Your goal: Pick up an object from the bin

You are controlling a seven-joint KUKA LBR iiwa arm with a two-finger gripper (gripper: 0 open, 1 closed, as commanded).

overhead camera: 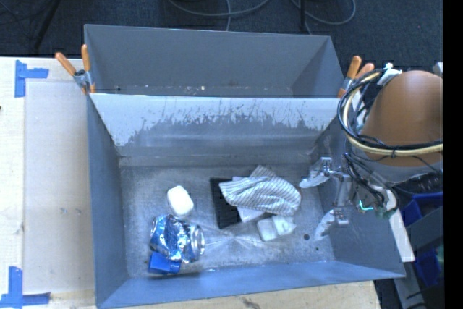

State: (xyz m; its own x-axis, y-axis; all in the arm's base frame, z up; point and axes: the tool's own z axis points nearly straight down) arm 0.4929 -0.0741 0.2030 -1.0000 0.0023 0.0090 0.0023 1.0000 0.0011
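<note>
Noted tool at the right end of the grey bin, low over the floor and close to the right wall, released: two fingers spread well apart, nothing between them. Nearest to it: a small white lump just left of the lower finger, and a grey-and-white striped cloth bunched at mid-floor, draped partly over a black flat piece. Farther left, well apart from the tool: a white rounded block and a crumpled blue-and-silver drink can near the front-left corner. Nothing of the bin gripped yet; judged as approach stage, pick not begun. Intended item: cannot tell; white lump and cloth likeliest by nearness alone. Risks, as judged from this layout: closing here over bare floor and coming up with nothing, owing to the gap between tool and nearest item. Scraping or jamming a finger against the sloping right wall, given little room on that side. Pinching only a loose fold of the cloth and losing it on the lift, or dragging the black piece and white lump along underneath. Nudging the white lump aside instead of straddling it, given its small size. Worth centring squarely over one item before any descent.
</note>
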